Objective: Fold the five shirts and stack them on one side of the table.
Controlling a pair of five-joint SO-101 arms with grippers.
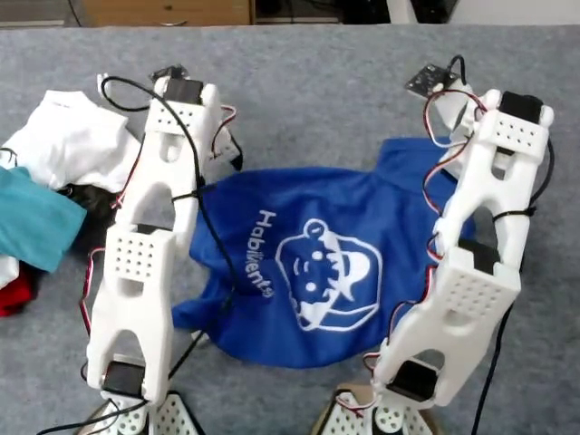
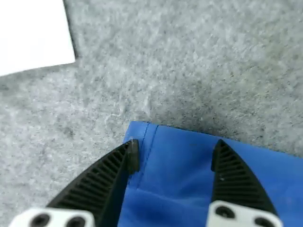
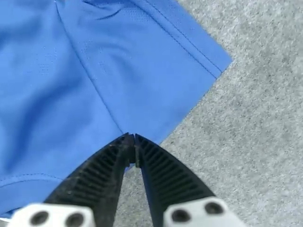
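A blue shirt (image 1: 326, 272) lies spread face up across the middle of the high view. It is turned sideways, with a white cartoon print and white lettering on its chest. One sleeve reaches toward the upper right, and the lower left edge is rumpled. At the left edge the others lie in a heap: a crumpled white shirt (image 1: 68, 136) uppermost, a teal shirt (image 1: 36, 222) below it, a black one (image 1: 91, 213) just beside the teal, and a red one (image 1: 16, 292) lowest.

We see a table (image 1: 317, 100) covered in grey felt, with pale wooden furniture (image 1: 168, 11) along the frame's upper left edge.
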